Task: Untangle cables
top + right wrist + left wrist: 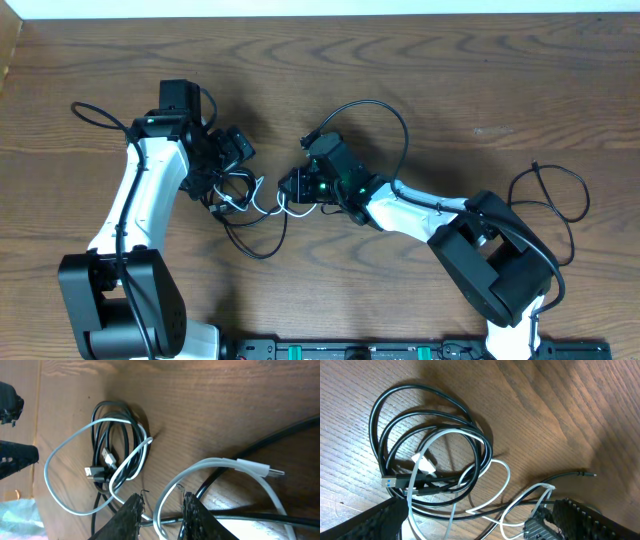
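The white cable point(215, 462) loops up between the right gripper's point(162, 504) narrowly parted jaws, not yet pinched; the black cable point(96, 442) coil lies beyond, under the wide-spread left gripper point(476, 516)

Cables point(426, 464) on table point(560, 400), one seemingly through other's coil.

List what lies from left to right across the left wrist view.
blue-tipped plug → white plug → white cable's loop → black cable's thin free end
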Robot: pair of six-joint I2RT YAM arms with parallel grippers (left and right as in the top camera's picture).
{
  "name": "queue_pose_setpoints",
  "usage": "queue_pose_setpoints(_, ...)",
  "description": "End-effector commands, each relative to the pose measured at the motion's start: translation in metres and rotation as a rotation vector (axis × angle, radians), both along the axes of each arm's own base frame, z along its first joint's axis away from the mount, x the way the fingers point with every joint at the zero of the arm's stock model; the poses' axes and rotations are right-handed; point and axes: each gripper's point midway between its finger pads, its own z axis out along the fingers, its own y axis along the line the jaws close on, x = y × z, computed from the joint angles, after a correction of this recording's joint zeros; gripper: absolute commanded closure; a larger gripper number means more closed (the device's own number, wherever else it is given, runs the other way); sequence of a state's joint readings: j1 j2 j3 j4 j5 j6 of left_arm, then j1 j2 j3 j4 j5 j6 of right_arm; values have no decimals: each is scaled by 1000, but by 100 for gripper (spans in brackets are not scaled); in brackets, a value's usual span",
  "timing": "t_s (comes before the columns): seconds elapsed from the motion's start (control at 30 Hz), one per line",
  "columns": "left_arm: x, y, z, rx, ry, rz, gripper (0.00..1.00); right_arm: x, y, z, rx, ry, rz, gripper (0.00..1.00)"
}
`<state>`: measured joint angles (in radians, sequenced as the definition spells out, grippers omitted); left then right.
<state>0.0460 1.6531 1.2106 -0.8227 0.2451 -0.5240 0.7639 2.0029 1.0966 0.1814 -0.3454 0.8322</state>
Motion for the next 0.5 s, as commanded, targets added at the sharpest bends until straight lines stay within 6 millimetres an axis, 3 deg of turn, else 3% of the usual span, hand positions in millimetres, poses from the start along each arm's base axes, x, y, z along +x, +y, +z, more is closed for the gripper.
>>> queue_pose_setpoints(0.0, 7, 3, 13, 12, -41, 4, 2, 3, 4, -3, -24, -29, -34, 76)
queue_pose_setpoints(0.1, 7, 3, 13, 12, -41, 4, 2, -4, 14, 1, -10, -51, -14, 71)
queue_pose_setpoints(0.47, 7, 3, 13, 12, -41, 4, 2, 2, 12, -2, -58, -101, -70, 75)
